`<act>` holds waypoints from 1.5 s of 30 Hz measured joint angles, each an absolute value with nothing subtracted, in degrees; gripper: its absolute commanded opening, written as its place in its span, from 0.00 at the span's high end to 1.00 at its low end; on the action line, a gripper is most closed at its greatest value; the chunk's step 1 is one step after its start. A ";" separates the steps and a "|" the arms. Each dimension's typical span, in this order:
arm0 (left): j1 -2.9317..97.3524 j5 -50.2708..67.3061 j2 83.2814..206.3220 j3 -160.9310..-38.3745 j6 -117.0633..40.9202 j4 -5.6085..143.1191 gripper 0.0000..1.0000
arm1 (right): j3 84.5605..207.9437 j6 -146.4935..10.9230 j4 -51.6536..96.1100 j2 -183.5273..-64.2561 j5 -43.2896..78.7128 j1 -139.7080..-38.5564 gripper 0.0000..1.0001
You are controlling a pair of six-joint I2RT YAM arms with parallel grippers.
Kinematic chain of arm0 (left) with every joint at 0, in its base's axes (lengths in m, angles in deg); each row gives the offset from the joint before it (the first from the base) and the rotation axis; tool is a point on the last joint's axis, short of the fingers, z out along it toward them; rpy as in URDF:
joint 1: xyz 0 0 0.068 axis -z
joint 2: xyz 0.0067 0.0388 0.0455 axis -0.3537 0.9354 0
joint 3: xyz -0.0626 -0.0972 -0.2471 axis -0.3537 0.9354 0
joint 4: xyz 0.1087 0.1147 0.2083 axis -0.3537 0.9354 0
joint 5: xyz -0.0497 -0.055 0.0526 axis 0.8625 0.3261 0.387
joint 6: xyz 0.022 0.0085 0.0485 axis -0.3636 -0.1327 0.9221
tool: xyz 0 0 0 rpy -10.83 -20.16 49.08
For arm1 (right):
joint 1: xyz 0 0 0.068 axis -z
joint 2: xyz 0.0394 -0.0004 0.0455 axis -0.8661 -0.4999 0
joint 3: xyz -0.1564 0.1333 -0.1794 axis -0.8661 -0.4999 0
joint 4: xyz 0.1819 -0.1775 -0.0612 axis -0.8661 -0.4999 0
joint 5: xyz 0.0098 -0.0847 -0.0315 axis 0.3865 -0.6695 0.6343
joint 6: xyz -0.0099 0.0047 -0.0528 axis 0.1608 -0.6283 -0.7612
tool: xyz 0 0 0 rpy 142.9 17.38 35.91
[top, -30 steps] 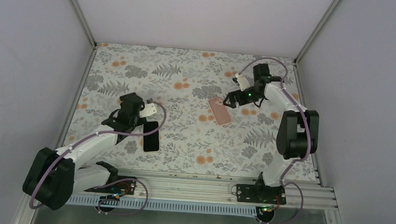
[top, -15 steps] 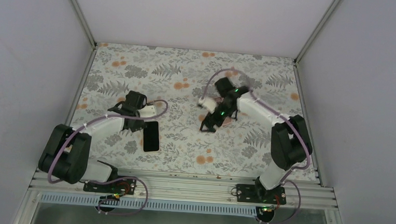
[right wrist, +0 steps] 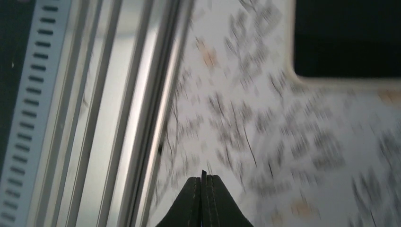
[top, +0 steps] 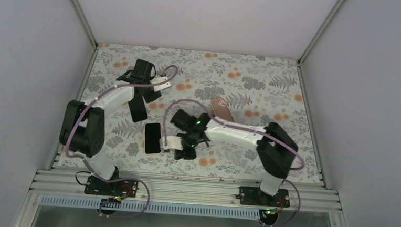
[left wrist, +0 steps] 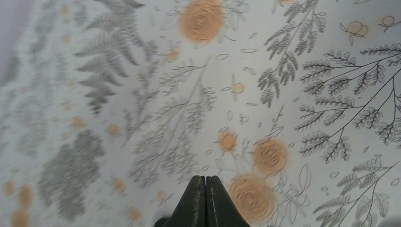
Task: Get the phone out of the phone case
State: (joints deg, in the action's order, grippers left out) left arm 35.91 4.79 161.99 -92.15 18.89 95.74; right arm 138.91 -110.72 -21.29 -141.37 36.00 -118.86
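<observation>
A black phone (top: 153,138) lies flat at the table's left-centre; in the right wrist view it is a dark slab with a pale rim (right wrist: 347,38). The pink phone case (top: 223,109) lies apart from it, further back and to the right. My left gripper (top: 137,116) (left wrist: 205,177) hangs over bare cloth just behind the phone, shut with nothing in it. Just right of the phone my right gripper (top: 184,153) (right wrist: 203,176) points toward the near rail, shut and empty too. Neither touches phone or case.
Floral cloth (top: 253,80) covers the table. Aluminium rails (top: 194,189) (right wrist: 118,113) run along the near edge, close to my right gripper. Grey walls enclose the left, right and back.
Both grippers went from open to shut. The left arm swung back, away from the phone. The right arm swept from the pink case toward the near edge, beside the phone.
</observation>
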 measured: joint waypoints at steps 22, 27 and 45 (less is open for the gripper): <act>35.91 20.27 182.82 -106.81 20.99 112.11 0.98 | 174.19 -107.59 -13.16 -173.53 31.41 -129.54 0.97; 35.91 20.09 182.80 -105.61 22.54 113.64 0.98 | 174.19 -107.22 -12.49 -176.19 30.26 -129.74 0.97; 36.02 15.57 181.69 -101.22 26.48 113.12 0.98 | 159.41 -104.18 -6.06 -167.56 24.40 -124.12 0.97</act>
